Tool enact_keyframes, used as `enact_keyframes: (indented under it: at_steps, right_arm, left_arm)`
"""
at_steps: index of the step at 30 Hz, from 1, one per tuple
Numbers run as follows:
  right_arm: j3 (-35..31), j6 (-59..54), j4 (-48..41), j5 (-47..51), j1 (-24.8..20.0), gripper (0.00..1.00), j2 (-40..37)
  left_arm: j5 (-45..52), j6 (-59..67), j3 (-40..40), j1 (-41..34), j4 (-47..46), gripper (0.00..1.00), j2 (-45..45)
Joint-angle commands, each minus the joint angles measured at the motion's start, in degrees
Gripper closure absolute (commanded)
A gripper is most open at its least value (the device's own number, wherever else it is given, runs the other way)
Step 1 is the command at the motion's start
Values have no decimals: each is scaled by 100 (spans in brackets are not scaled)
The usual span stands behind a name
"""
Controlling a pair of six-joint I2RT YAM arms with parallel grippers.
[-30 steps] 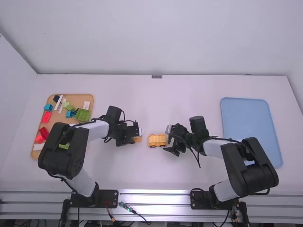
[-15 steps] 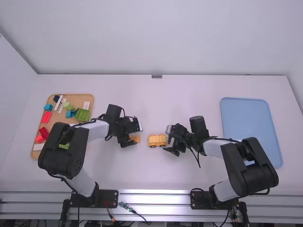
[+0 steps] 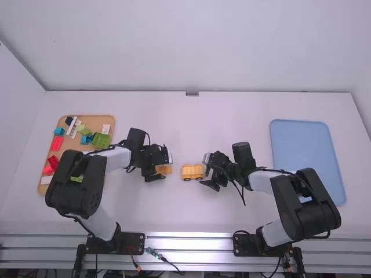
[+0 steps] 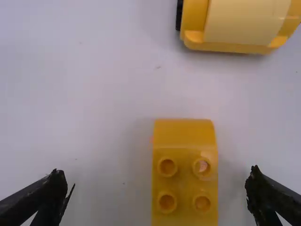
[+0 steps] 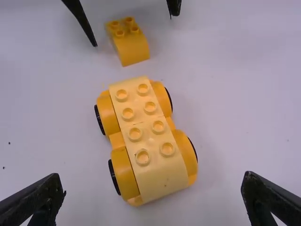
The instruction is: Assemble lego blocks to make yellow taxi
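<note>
White desk, well within edges: studded yellow plastic block lies between left gripper fingers, parted, long axis toward yellow wheeled chassis; right gripper likewise apart.

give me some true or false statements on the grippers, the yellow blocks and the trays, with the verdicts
1. The left gripper is open, with the loose yellow block between its fingers. True.
2. The right gripper is clamped shut on the yellow car. False: the right gripper is open.
3. The loose yellow block is fitted on top of the yellow car. False: it lies apart from the car, on the table.
4. The yellow car has bare studs on top. True.
5. The red blocks lie on the blue tray. False: they are on the brown tray.
</note>
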Motion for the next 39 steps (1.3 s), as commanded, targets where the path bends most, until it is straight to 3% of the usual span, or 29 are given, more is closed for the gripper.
enact_keyframes:
  at_steps: [1, 8, 13, 16, 27, 29, 36, 39]
  right_arm:
    - [-39, 28, -4, -96, 9, 1, -131]
    - [-39, -7, 20, -304, 7, 1, -131]
    - [-39, -164, -2, -507, 7, 1, -131]
    - [-39, -164, -4, -505, 7, 1, -131]
    - [-39, -184, -26, -505, 7, 1, -131]
    - [-39, -181, -26, -505, 7, 1, -131]
    - [-39, -186, -44, -483, 7, 1, -131]
    - [-39, -184, -46, -487, 9, 1, -131]
  left_arm:
    - [1086, 826, -87, 448, -162, 1, 52]
    - [2583, 1025, -426, 1180, 166, 1, 52]
    - [2435, -122, -918, 981, 1690, 1, 94]
    - [2555, -343, -1021, 876, 2111, 1, 258]
    - [2623, -245, -577, 839, 1674, 2, 876]
    - [2592, -243, -409, 815, 1563, 8, 1075]
    - [2579, 31, -225, 870, 1130, 14, 1154]
    - [2597, 15, -293, 894, 1196, 27, 1154]
